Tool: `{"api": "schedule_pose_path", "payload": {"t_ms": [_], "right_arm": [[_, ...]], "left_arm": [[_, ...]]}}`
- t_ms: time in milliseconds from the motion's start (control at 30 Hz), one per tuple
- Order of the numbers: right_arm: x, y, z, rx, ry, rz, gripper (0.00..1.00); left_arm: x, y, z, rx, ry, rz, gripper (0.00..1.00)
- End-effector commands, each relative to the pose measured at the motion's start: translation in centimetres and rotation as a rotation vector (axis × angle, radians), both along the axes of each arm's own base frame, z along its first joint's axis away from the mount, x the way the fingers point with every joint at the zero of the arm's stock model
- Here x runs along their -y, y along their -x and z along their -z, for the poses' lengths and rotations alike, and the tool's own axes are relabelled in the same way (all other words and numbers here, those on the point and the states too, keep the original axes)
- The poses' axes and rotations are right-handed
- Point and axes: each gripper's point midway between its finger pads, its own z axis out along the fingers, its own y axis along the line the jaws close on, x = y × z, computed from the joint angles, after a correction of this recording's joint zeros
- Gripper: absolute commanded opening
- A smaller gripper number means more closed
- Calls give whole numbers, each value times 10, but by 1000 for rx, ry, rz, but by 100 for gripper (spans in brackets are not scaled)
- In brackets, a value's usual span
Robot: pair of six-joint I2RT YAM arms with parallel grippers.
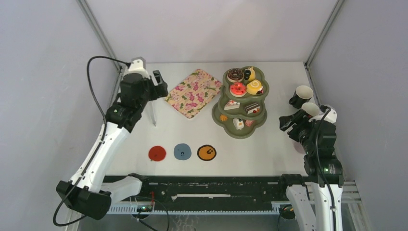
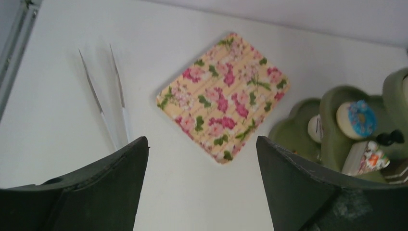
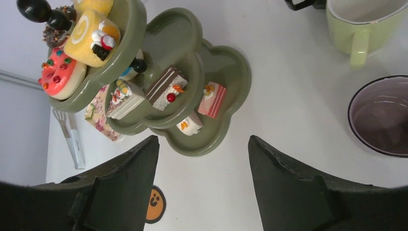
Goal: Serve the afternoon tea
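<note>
On your counter (image 1: 269, 154), the stand (image 1: 239, 135) stood right of the tray (image 1: 194, 92), cakes (image 1: 238, 89) on every tier. Your left gripper (image 2: 202, 144) and right gripper (image 3: 203, 142) hung spread wide; mugs (image 1: 303, 95), perhaps three, sat near the right.

Olive stand (image 1: 240, 134); pink-floral tray (image 1: 193, 93); red coaster (image 1: 157, 153); blue coaster (image 1: 182, 151).

L arm (image 1: 103, 144): base at 7 o'clock of top view, stretched out to 11 o'clock.
L gripper (image 2: 202, 139): jaws wide apart, nothing btwn.
R arm (image 1: 323, 159): base at 5 o'clock, folded upright, wrist at 3 o'clock.
R gripper (image 3: 203, 138): jaws wide apart, nothing held.
</note>
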Motion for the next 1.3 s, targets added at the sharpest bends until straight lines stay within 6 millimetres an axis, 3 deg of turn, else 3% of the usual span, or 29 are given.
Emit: {"api": "schedule_pose_path", "payload": {"t_ms": [0, 300, 533, 633, 800, 900, 1100, 1267], "right_arm": [[15, 3, -14, 34, 73, 53, 77], [27, 13, 6, -51, 106, 109, 77], [25, 16, 26, -145, 62, 137, 76], [47, 17, 42, -203, 41, 310, 77], [73, 14, 49, -276, 26, 464, 77], [92, 13, 50, -360, 86, 495, 78], [87, -1, 60, -427, 11, 457, 78], [92, -13, 84, -466, 27, 443, 78]], "left_arm": [[14, 19, 42, -107, -75, 36, 86], [58, 49, 104, -249, -130, 150, 86], [81, 88, 155, -386, -101, 212, 85], [91, 99, 172, -440, -79, 225, 85], [104, 99, 175, -449, -80, 242, 85], [101, 96, 173, -427, -82, 221, 86], [97, 91, 166, -371, -92, 216, 88], [108, 89, 178, -409, -117, 270, 88]]}}
